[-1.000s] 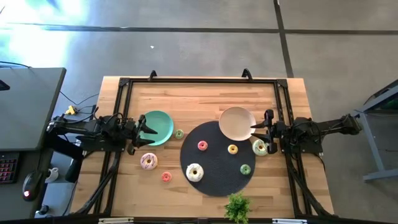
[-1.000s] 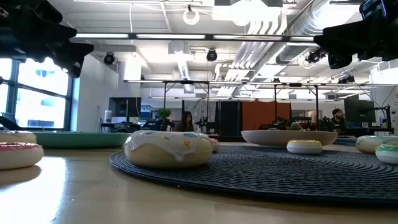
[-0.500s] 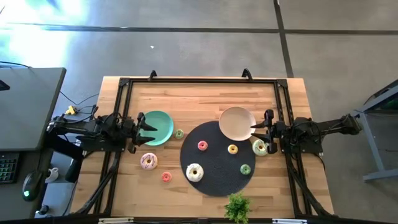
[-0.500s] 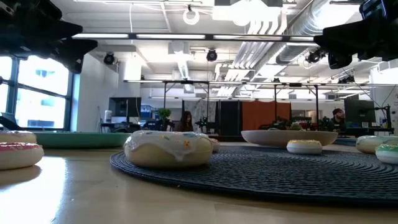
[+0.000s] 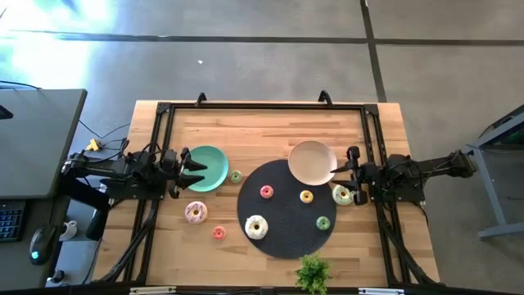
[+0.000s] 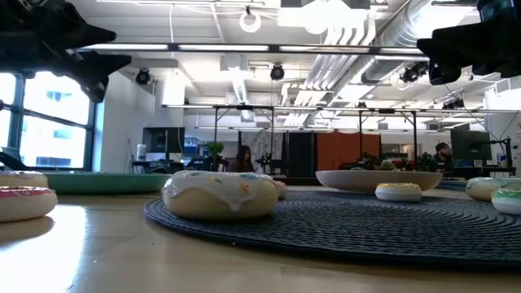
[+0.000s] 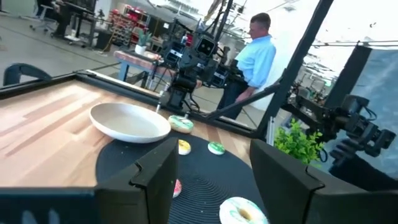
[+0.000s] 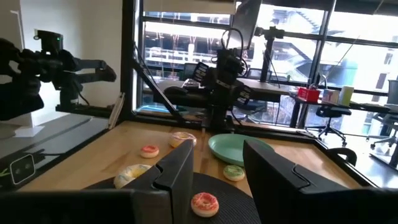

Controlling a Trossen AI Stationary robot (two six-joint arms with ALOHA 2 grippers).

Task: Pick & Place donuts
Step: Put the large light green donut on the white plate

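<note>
From my seat, taking the black mat [image 5: 286, 209] as my landmark: nearest the front edge of the tabletop [image 5: 262, 131], the white-frosted donut [image 5: 256, 227] sits on the mat's front-left part, the small red donut [image 5: 219, 233] and the pink donut [image 5: 196, 212] just off its left side. Further back, my left tool [image 5: 199, 166] hovers with fingers apart over the teal plate [image 5: 214, 166], left of the mat. My right tool [image 5: 337, 170], fingers apart, hangs at the mat's right-rear, by the beige plate [image 5: 309, 161]. I judge the pink donut closest to the left tool, lying forward of it
</note>
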